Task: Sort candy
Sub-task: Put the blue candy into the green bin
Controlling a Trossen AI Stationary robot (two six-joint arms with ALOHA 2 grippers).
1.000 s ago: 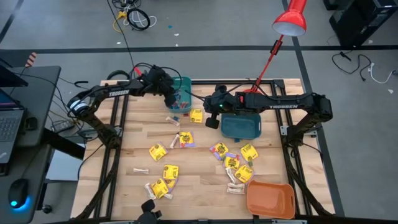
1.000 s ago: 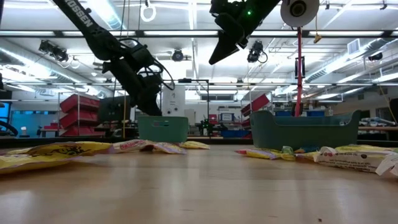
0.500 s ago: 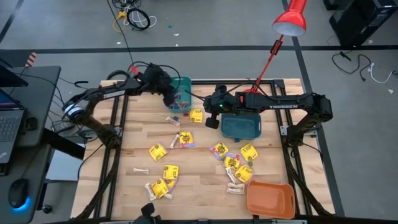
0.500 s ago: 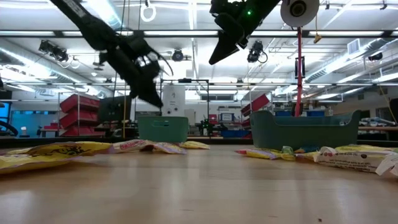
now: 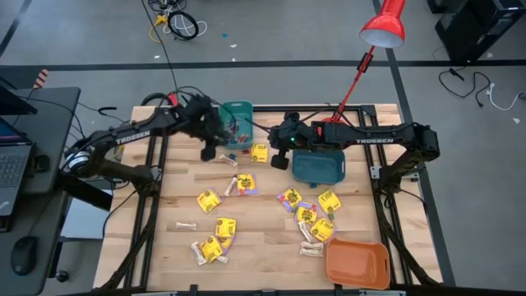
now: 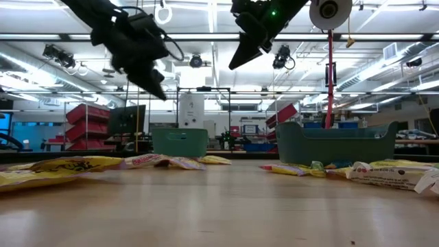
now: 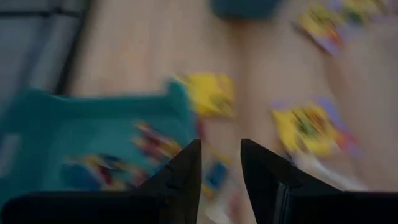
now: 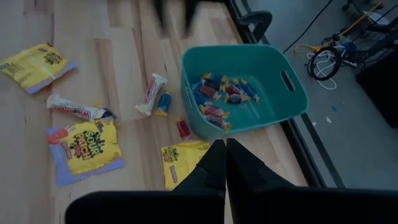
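Note:
Candy lies scattered on the wooden table: yellow packets [image 5: 208,200] [image 5: 320,228], whitish sticks [image 5: 230,184], and small bright pieces [image 8: 224,96] inside the small teal bin [image 5: 238,123]. A blue piece [image 8: 163,102] and a red piece [image 8: 184,129] lie just outside that bin. My left gripper [image 5: 209,152] hovers high above the table by the bin's near left corner, open, with nothing between its fingers [image 7: 221,158]. My right gripper [image 5: 279,160] hangs shut and empty in the air between the teal bin and a larger dark teal bin [image 5: 318,167].
An orange bin [image 5: 357,263] sits at the near right corner. A red lamp [image 5: 382,29] on a slanting pole rises from the table's far right. Bare wood shows along the left side and the near middle.
My left gripper has drawn back from over the small teal bin toward the table's near edge, rising and rolling as it went. The right arm has kept still.

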